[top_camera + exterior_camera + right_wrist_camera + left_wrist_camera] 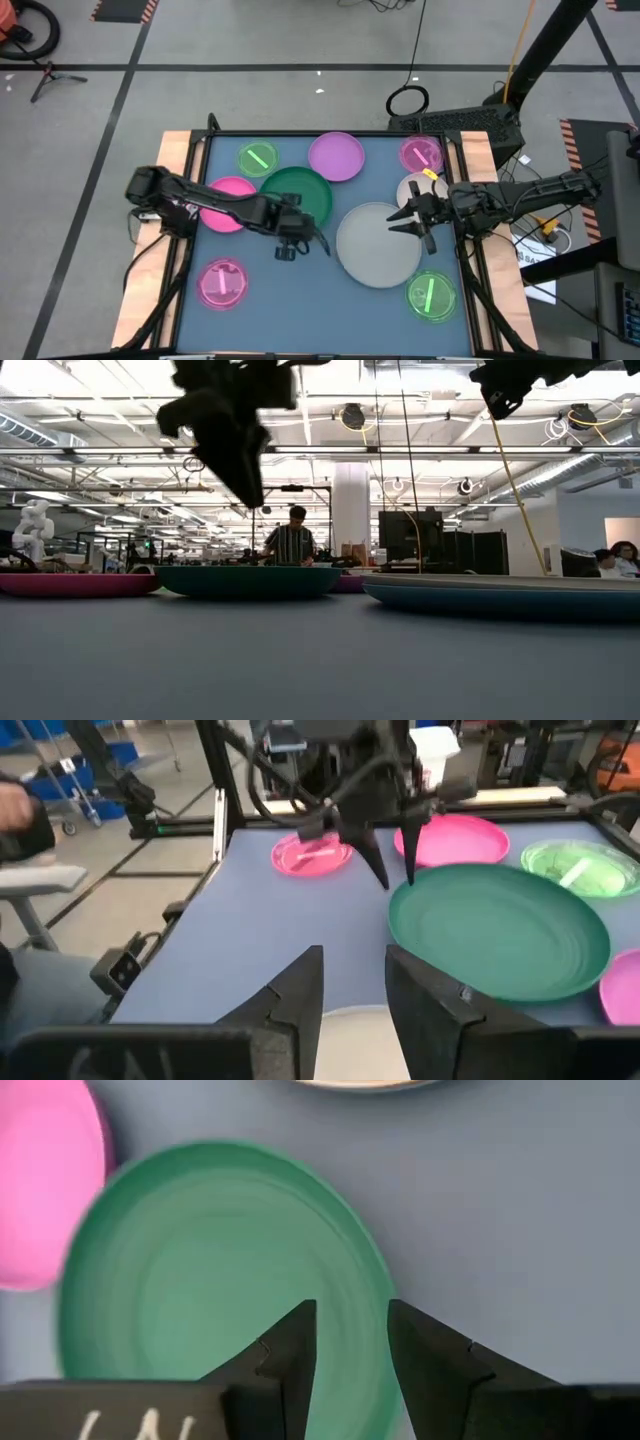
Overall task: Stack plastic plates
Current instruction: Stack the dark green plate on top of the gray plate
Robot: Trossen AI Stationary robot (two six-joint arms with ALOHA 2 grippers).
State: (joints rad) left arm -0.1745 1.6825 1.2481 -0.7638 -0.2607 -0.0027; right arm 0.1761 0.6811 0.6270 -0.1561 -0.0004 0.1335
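My left gripper (pixel 300 238) hovers over near rim of green plate (pixel 297 193), fingers apart, empty. My right gripper (pixel 412 217) open, empty, over grey-white plate (pixel 376 245) edge.

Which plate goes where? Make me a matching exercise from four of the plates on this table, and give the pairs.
Plates:
1. green plate
2. grey-white plate
3. lilac plate
4. solid pink plate

Places:
A. partly hidden under the left arm
B. its rim lies below the open right gripper
C. near the table's back edge, clear of both arms
D. its rim lies below the open left gripper

Pairs: 1-D, 2-B, 3-C, 4-A
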